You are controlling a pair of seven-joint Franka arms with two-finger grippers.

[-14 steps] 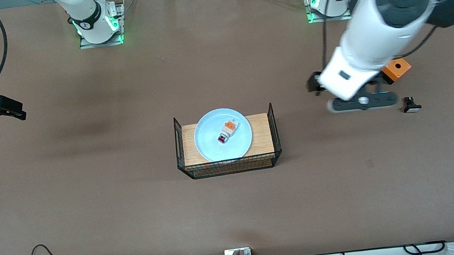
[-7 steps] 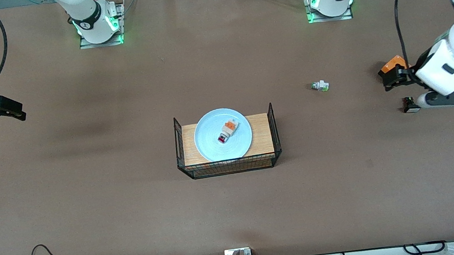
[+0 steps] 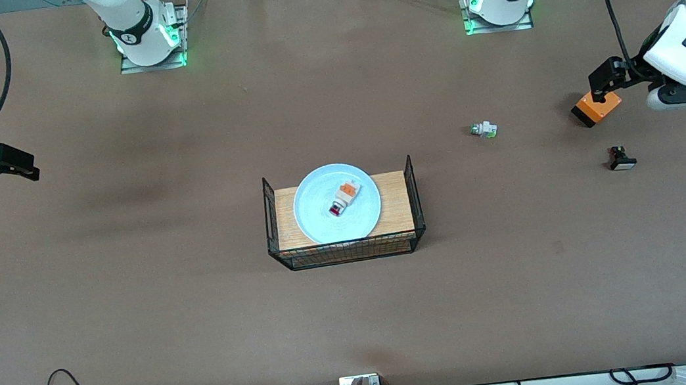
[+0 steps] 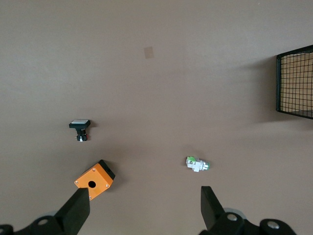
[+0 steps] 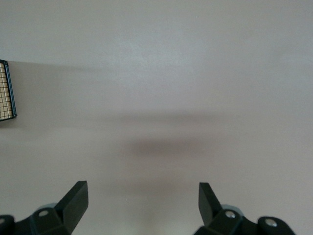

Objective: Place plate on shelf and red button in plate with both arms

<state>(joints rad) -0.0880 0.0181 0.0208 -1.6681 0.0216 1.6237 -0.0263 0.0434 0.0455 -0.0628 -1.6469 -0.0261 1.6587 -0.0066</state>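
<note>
The pale blue plate (image 3: 317, 214) lies on the wooden board (image 3: 395, 204) inside the black wire basket (image 3: 348, 252) at mid table. The red button (image 3: 344, 197) lies on the plate, red cap toward the front camera. My left gripper (image 3: 606, 78) hangs open and empty over the orange box at the left arm's end of the table; its wrist view (image 4: 144, 208) shows both fingers wide apart. My right gripper (image 3: 15, 166) is open and empty, held high over the right arm's end of the table; it shows the same in its wrist view (image 5: 142, 198).
An orange box with a round hole (image 3: 597, 107) (image 4: 94, 180), a white part with a green tip (image 3: 483, 129) (image 4: 196, 164) and a small black and white button (image 3: 621, 158) (image 4: 79, 128) lie toward the left arm's end. Cables run along the table's front edge.
My left arm has swung away from the basket toward the left arm's end of the table, uncovering the green-tipped part. The right arm, plate and red button have not moved.
</note>
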